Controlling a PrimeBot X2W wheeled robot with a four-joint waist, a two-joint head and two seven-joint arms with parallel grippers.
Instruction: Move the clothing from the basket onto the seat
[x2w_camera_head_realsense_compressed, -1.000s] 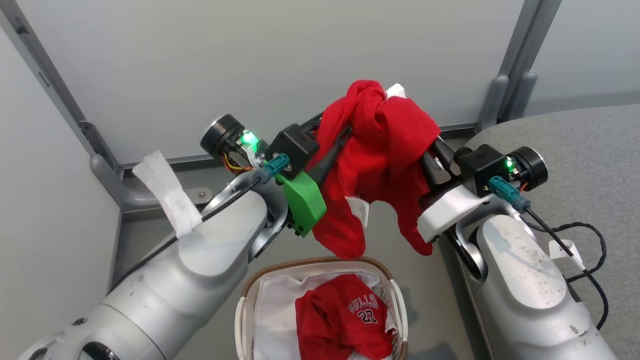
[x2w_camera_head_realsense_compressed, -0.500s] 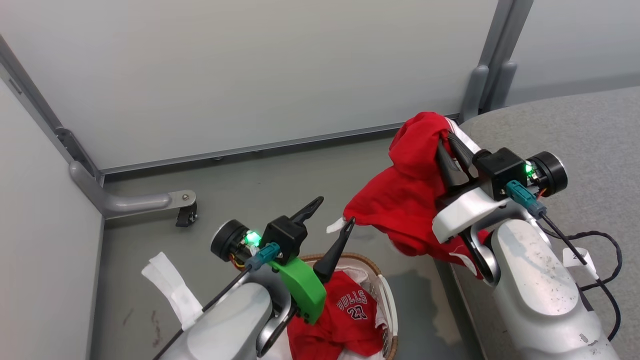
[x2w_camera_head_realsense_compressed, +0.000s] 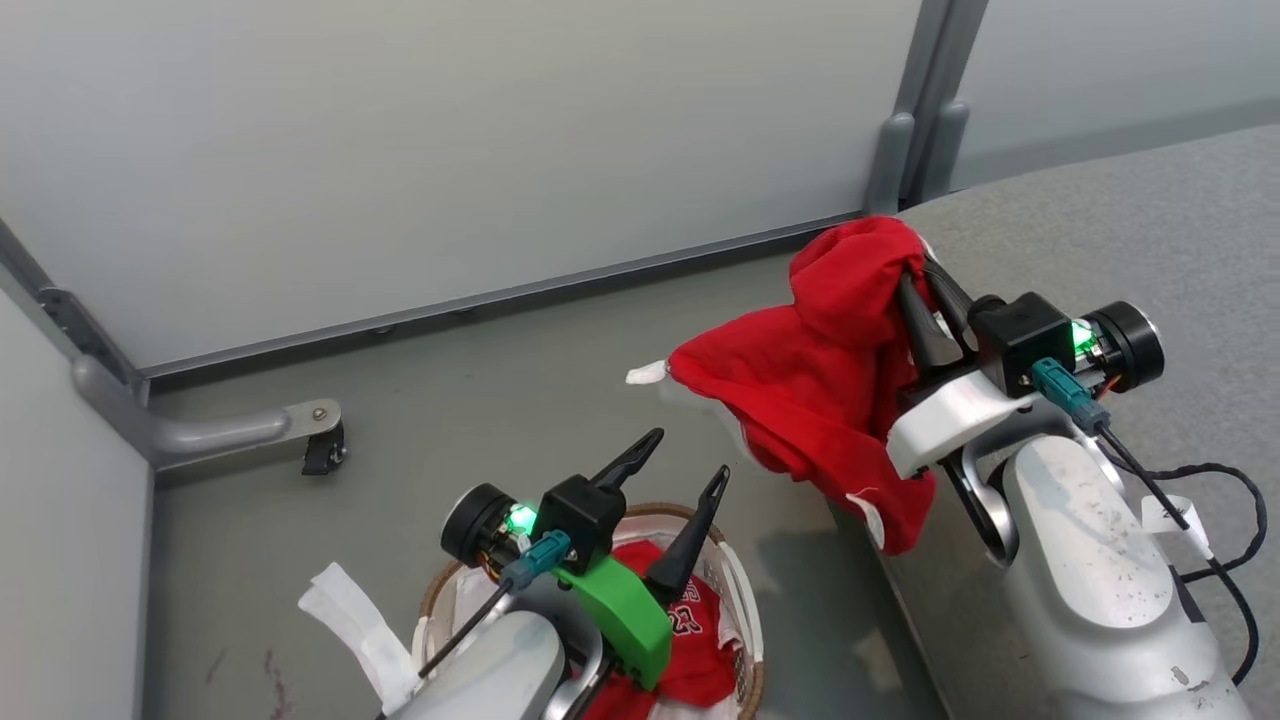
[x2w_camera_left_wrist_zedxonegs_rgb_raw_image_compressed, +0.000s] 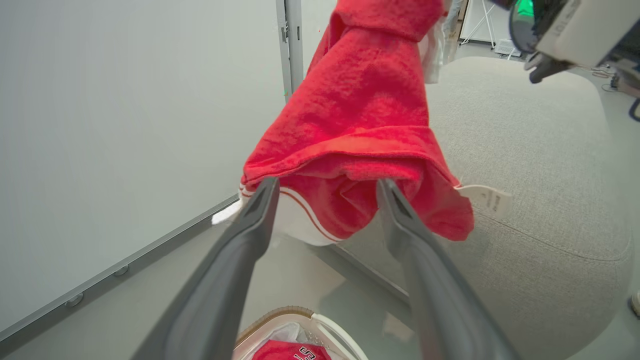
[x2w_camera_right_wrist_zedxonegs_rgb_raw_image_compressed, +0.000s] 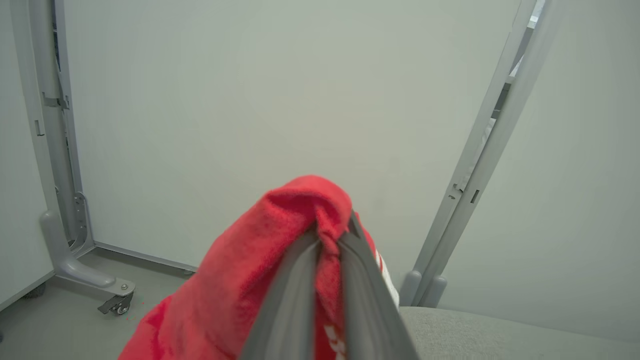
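Since a second ago the left gripper (x2w_camera_head_realsense_compressed: 688, 456) has let go of the red garment (x2w_camera_head_realsense_compressed: 810, 380) and dropped from its side to just above the basket (x2w_camera_head_realsense_compressed: 432, 600), while the right gripper (x2w_camera_head_realsense_compressed: 918, 292) has carried the garment alone toward the seat (x2w_camera_head_realsense_compressed: 1120, 230) (the head camera has swung too, so the wall and floor sit differently in the picture).

The garment now hangs in the air at the seat's near edge, clear of the basket. Its long axis runs downward from the bunched top, where it is pinched, to a loose hem that flares wide. One corner reaches out toward the robot's left and ends in a white tip. In the left wrist view a white tag (x2w_camera_left_wrist_zedxonegs_rgb_raw_image_compressed: 485, 197) dangles at the hem on the seat's side. The red jersey (x2w_camera_head_realsense_compressed: 690, 640) lies in the basket, partly hidden under the left arm.

The right forearm rises from the lower right of the head view. Its fingers point up and away toward the wall and are pressed together on a fold of the garment, as the right wrist view shows plainly. The left forearm comes up from the bottom edge. Its two fingers are spread wide with nothing between them, and they aim up toward the hanging garment.
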